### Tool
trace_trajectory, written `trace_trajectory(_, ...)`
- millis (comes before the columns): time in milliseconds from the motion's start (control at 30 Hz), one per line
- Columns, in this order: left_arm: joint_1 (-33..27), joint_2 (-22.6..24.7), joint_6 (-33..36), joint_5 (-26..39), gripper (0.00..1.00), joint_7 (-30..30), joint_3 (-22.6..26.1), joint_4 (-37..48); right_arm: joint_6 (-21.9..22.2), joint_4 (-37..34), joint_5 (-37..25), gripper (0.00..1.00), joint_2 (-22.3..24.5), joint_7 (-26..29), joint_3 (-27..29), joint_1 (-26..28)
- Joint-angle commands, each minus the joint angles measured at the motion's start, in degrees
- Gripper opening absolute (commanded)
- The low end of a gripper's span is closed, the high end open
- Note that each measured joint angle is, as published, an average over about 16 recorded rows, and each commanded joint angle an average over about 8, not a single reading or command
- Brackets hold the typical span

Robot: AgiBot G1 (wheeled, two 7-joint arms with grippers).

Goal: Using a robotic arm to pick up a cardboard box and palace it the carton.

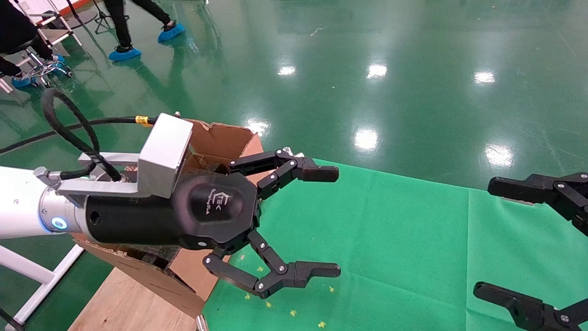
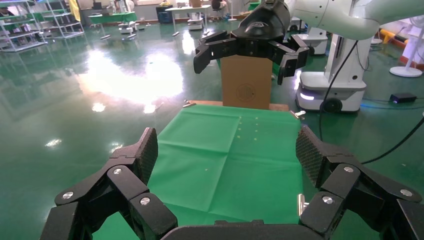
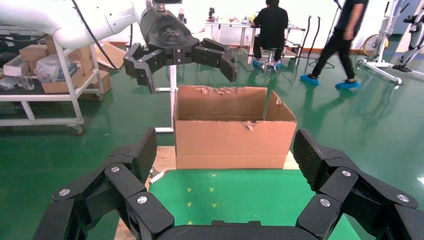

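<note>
My left gripper [image 1: 337, 221], on the white robotic arm with the silver wrist, hangs open and empty beside the carton's [image 1: 220, 138] side that faces the cloth. The carton is large, brown and ragged at the rim. From the right wrist view its long side [image 3: 235, 140] faces me, with the left gripper [image 3: 189, 75] open above it. My right gripper [image 1: 482, 236] stands open at the right end of the green cloth [image 1: 390, 239], its pads [image 3: 312, 155] wide apart. In the left wrist view the pads [image 2: 147, 152] are spread over the cloth. The cardboard box is in view.
The carton stands on a wooden board [image 1: 119, 303] at the cloth's left end. Small yellow marks [image 1: 294, 312] dot the cloth near it. People [image 1: 124, 27] walk and sit on the shiny green floor beyond. A white frame leg [image 1: 41, 276] runs below the left arm.
</note>
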Motion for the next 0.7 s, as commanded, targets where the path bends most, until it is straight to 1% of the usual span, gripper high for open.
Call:
trace_trajectory(33,-0.02,0.00,-0.01,0.01,1.00,-0.01,0.02,0.01,0.00,0.00,0.00,1.00,0.00,0.00,0.00,0.00)
trace_trajectory(700,-0.09,0.00,-0.03,0.08,1.00,-0.01,0.09,0.09,0.00,0.00,0.00,1.00,0.00,0.00,0.00,0.00)
